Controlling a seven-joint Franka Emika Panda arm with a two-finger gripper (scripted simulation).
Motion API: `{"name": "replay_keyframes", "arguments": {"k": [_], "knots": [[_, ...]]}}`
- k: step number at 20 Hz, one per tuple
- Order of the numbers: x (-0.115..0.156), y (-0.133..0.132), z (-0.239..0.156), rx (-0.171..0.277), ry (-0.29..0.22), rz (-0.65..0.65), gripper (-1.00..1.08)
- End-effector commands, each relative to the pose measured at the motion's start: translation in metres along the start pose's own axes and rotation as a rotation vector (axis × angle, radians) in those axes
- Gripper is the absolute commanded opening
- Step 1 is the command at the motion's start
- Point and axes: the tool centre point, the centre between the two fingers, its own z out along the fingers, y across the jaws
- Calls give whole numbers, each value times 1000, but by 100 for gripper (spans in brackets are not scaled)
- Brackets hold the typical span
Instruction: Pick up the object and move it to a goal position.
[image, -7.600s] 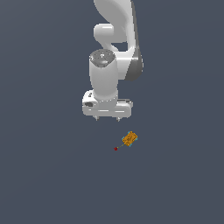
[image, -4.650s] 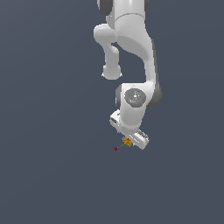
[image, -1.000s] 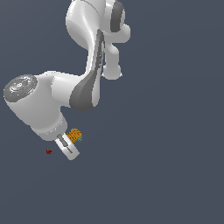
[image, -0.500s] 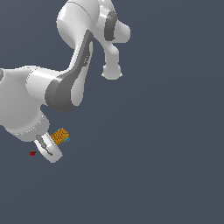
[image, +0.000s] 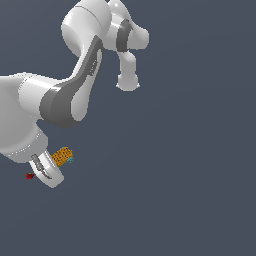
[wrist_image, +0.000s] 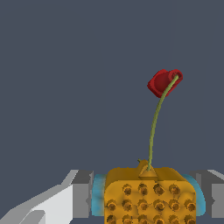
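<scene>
Clearly, from the exterior view, the white robot gripper (image: 56, 167) sits low toward the exterior view's left, with the small orange speckled block with teal edges (image: 62, 156) caught at its tip, off any counter. Seen from the wrist view, grey fingers (wrist_image: 82, 193) are clamped on that block (wrist_image: 148, 197), its thin green stem ending in a red dot (wrist_image: 164, 81). I judge the carry is under way; next comes steady travel to the goal, grip unchanged.

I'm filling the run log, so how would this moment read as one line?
phase: carry | gripper: shut on block | block: off the ground, between the fingers | stem: sticks out to red dot
</scene>
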Motion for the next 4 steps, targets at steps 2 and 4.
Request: {"name": "replay_keyframes", "arguments": {"k": [2,4], "knots": [[2,0,-2,1,1,-1,-100],[2,0,-2,1,1,-1,-100]]}}
